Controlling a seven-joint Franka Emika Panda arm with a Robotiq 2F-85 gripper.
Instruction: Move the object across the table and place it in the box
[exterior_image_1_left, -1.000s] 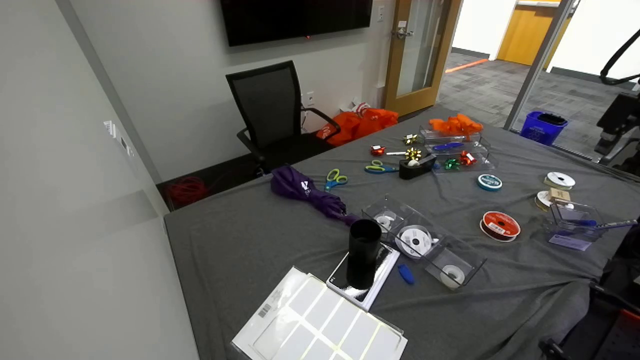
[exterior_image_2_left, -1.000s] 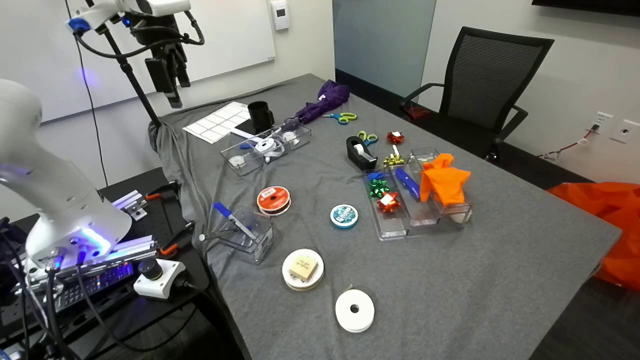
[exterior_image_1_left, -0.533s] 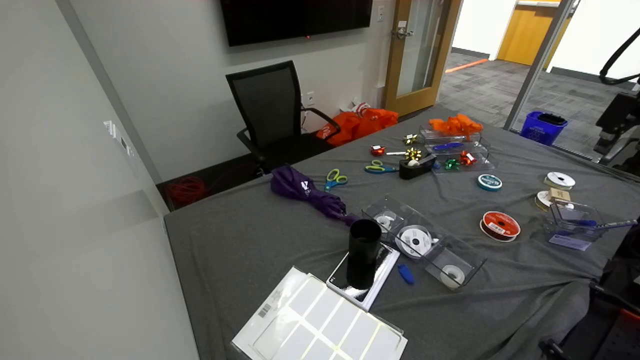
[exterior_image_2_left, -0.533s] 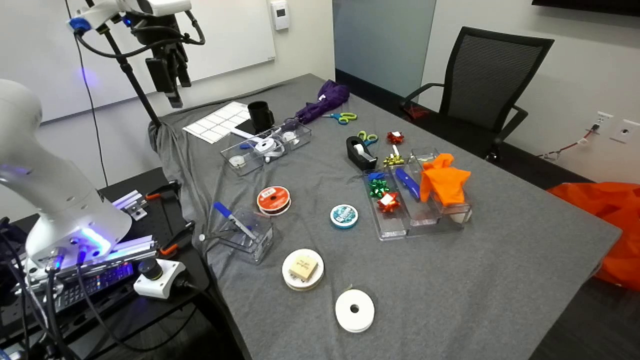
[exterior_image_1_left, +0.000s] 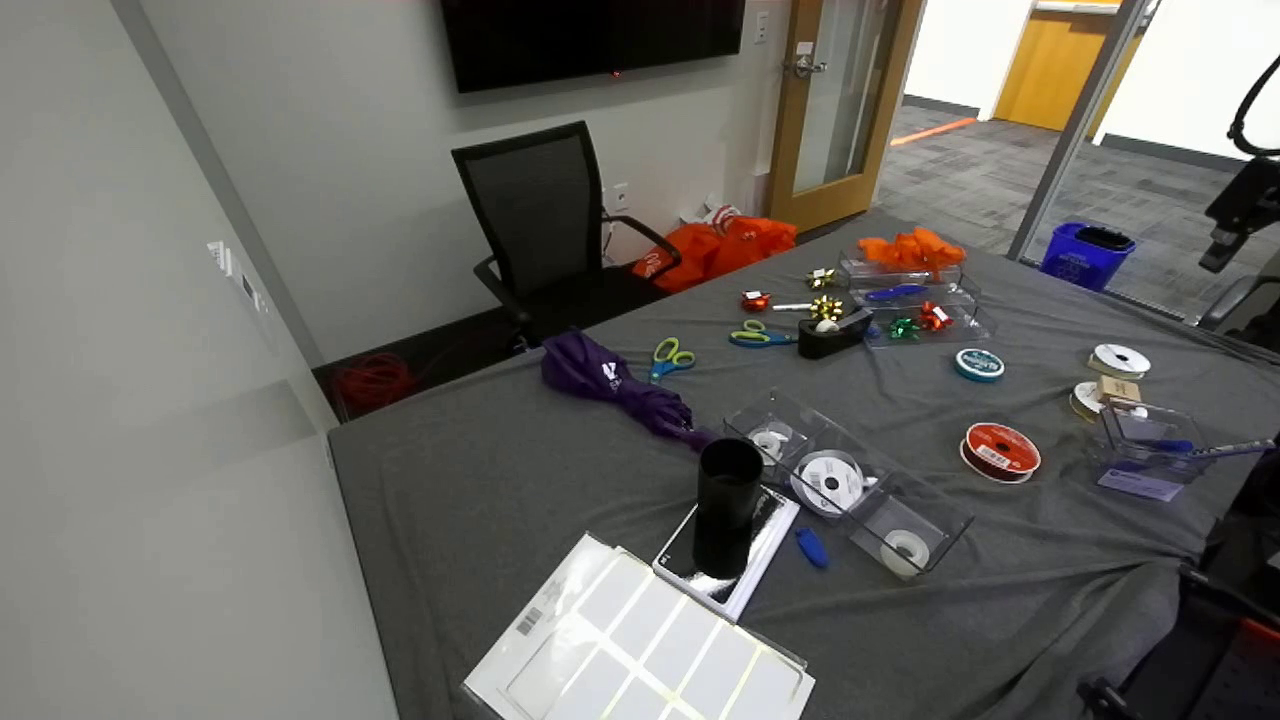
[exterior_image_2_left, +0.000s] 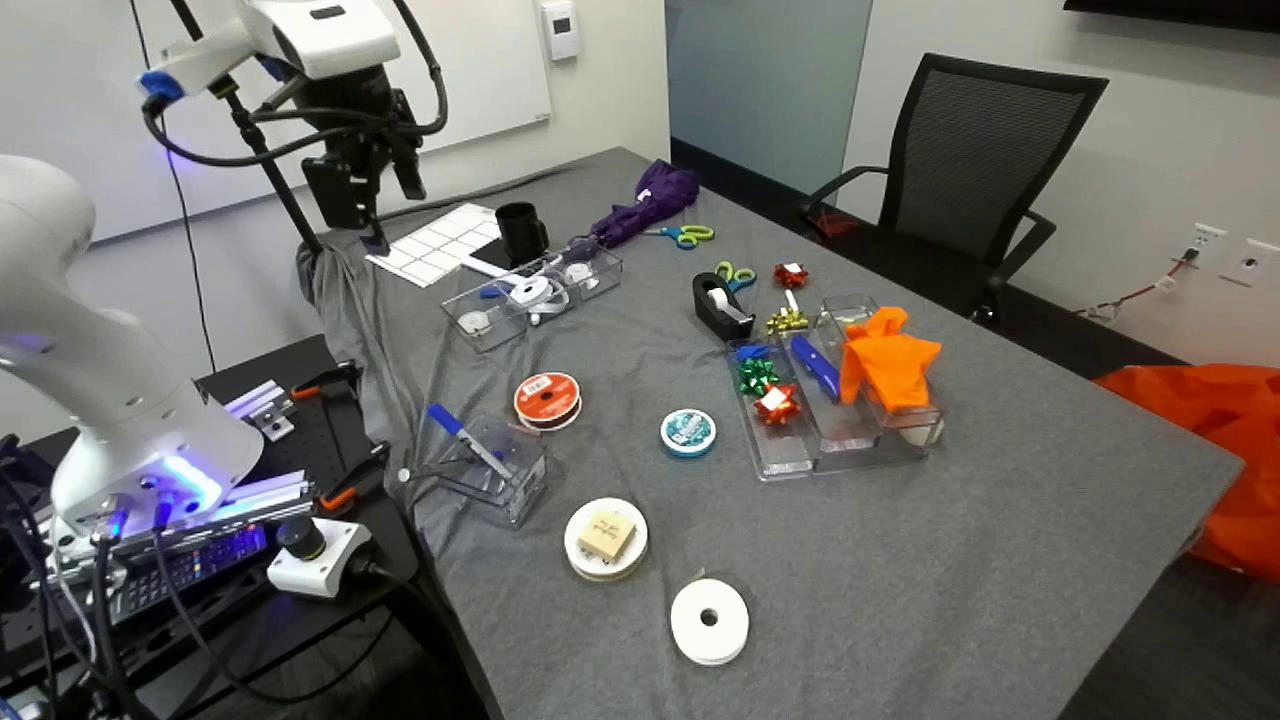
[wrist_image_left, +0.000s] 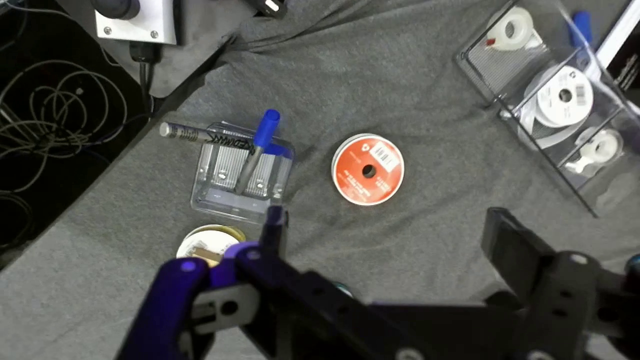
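The task is looking barely begun, judging by this moment alone. The gripper (wrist_image_left: 388, 223) is hanging well above the table (exterior_image_2_left: 900, 560), its fingers standing wide apart and holding nothing. The sentence is leaving the object unnamed; the red spool (wrist_image_left: 367, 186) is seeming the likeliest, since it is sitting near the middle of the wrist view. In an exterior view it is lying flat, left of centre, just beyond the small clear box (exterior_image_2_left: 520, 490) with markers (exterior_image_2_left: 473, 445) in it, and outside every container. The box is going equally unspecified: a long clear tray (exterior_image_2_left: 500, 330) is standing to the far left with white rolls (exterior_image_2_left: 474, 322) in it, and a divided clear tray (exterior_image_2_left: 845, 432) to the right with bows (exterior_image_2_left: 757, 376). If the task is meaning the spool, the whole job is waiting: lowering, gripping, lifting, carrying across and releasing inside. Since white rolls are resting in a tray, these pictures are not quite ruling out a placement already made.
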